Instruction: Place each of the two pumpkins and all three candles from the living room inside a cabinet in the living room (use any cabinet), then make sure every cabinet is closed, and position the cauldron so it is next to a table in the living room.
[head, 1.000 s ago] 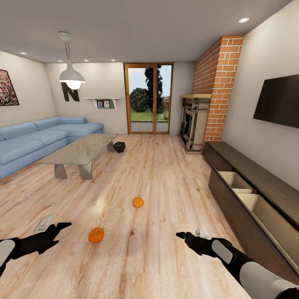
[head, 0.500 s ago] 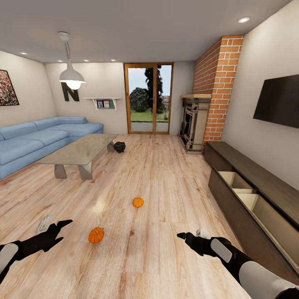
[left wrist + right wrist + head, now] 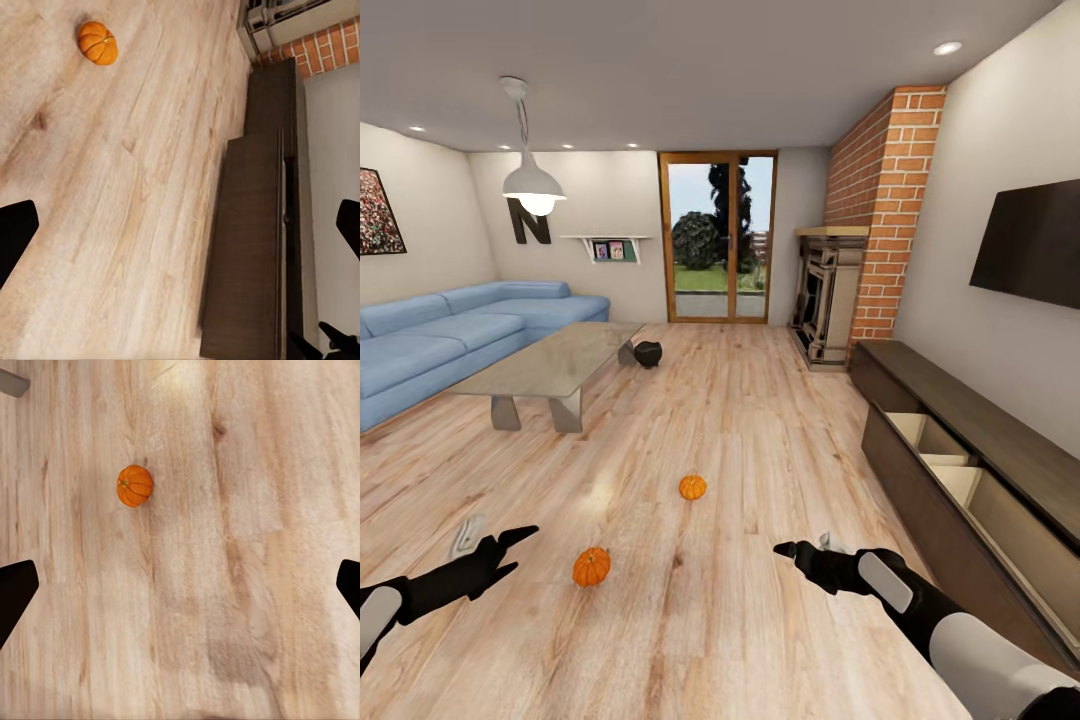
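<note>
Two orange pumpkins lie on the wood floor, the near one (image 3: pixel 591 567) between my arms and the far one (image 3: pixel 693 487) further ahead. My left gripper (image 3: pixel 518 548) hovers open just left of the near pumpkin. My right gripper (image 3: pixel 788 552) is open too. The dark cabinet (image 3: pixel 920 500) runs along the right wall with drawers pulled out. The black cauldron (image 3: pixel 648 353) sits by the table (image 3: pixel 550 365). One pumpkin (image 3: pixel 97 43) shows in the left wrist view, one (image 3: pixel 135 485) in the right.
A blue sofa (image 3: pixel 450 340) stands at the left behind the table. A fireplace (image 3: pixel 828 295) with a brick chimney fills the far right corner, and a TV (image 3: pixel 1030 245) hangs above the cabinet. Open floor stretches between the table and the cabinet.
My right gripper has drifted a little left and forward. The left gripper has edged slightly right toward the near pumpkin. Nothing on the floor moved.
</note>
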Motion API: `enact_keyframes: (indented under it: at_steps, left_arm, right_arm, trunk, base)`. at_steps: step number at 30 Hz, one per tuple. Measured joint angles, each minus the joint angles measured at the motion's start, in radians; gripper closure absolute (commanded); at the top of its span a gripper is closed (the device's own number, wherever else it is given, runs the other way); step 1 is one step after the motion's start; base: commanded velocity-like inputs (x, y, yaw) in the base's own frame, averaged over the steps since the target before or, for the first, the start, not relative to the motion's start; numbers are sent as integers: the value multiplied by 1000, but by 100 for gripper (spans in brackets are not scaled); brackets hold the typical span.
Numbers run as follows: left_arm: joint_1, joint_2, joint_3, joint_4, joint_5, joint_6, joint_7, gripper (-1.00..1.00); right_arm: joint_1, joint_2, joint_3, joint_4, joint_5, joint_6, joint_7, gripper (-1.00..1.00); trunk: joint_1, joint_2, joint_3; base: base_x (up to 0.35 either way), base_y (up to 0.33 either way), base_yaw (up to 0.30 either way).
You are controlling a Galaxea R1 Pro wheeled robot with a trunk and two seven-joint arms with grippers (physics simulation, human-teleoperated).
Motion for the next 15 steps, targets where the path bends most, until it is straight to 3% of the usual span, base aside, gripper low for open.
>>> enact_keyframes:
  at_steps: [7,15]
  left_arm:
    - [0,1,2,2,0,-5,-2,-100]
    - [0,8,6,3,3,-5,-2,-100]
  right_arm:
    - [-1,2,2,-2,2,1,-1,-100]
    - [-1,3,3,-1,2,-8,1,-100]
  trunk:
    - [0,0,0]
    - [0,0,0]
  base:
    - [22,17,0]
    - [223,167,0]
